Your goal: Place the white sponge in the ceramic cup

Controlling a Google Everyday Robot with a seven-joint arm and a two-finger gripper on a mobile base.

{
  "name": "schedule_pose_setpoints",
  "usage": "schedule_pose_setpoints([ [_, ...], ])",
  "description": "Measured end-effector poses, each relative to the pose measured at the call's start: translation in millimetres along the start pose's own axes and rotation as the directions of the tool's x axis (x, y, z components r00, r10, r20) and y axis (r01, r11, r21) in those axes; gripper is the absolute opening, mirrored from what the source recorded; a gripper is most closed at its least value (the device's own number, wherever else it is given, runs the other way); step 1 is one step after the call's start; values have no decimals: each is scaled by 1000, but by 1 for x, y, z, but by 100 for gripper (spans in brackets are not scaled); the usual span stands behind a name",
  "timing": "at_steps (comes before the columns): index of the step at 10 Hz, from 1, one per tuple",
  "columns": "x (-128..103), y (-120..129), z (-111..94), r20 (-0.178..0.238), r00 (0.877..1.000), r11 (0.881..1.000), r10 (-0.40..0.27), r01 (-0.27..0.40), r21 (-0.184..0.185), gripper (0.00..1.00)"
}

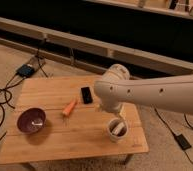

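Directly below the gripper (116, 118), on the right part of the wooden table (50, 145), stands the ceramic cup (117, 130), upright with its mouth facing up. Inside it lies the white sponge (121, 129), a pale block leaning against the inner wall with its long axis tilted, one end near the rim and the other lower down, though its exact lie is hard to make out at this angle. The gripper hangs just over the cup's far rim at the end of the bulky white arm (155, 95), and whether its fingers are parted or closed cannot be told, since the wrist covers them. To the gripper's left, an orange carrot-like object (69, 107) lies slantwise on the boards, and a black phone (86, 95) lies just beyond it. Farther left, well apart from the gripper, sits the dark purple bowl (31, 120), with a small pale item resting in its bottom.
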Motion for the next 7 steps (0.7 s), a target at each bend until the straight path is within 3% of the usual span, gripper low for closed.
schedule_pose_setpoints([
  [2,-2,7,-3,13,1000,1000,-13,13,-16,78],
  [4,-2,23,-5,20,997,996,-68,69,-52,78],
  [7,3,41,-3,-2,991,988,-130,130,-86,78],
])
